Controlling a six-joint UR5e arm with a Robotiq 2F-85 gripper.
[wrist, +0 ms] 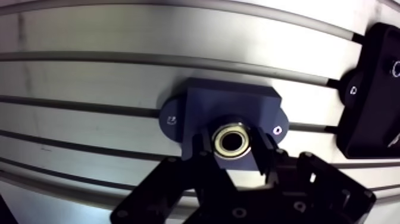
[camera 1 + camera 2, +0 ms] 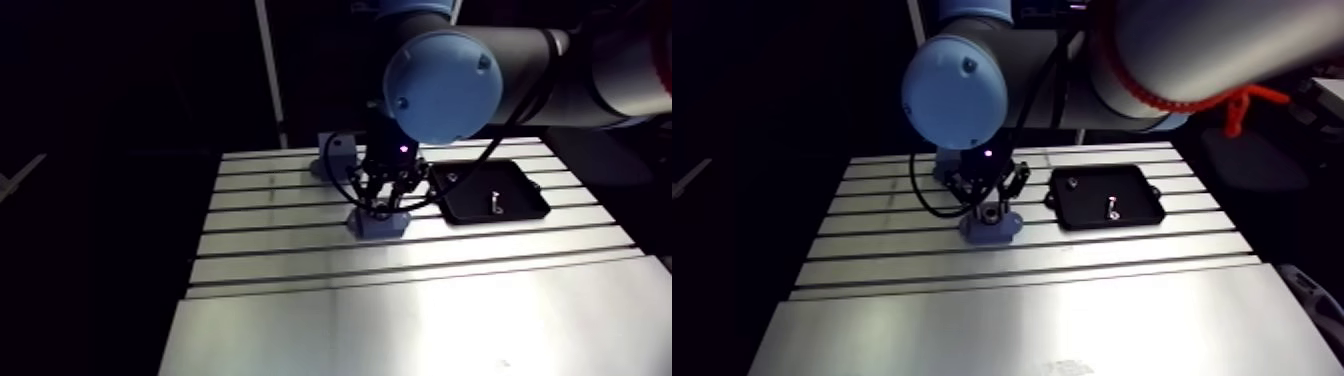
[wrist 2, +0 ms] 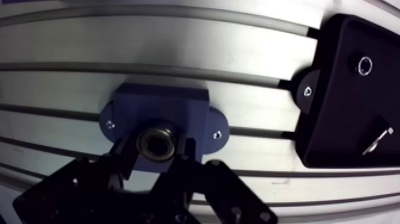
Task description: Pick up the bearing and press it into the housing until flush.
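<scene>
A blue-grey housing with two mounting ears lies on the slotted table. The bearing, a small metal ring with a dark bore, sits at the housing's round bore on the side towards the gripper. In the wrist view my gripper is shut on the bearing, one black finger pressed against each side. From the arm view the gripper stands straight down over the housing. How deep the bearing sits in the bore cannot be seen.
A black tray lies beside the housing and holds a small ring and a small metal pin. A second blue-grey block stands behind the gripper near the table's far edge.
</scene>
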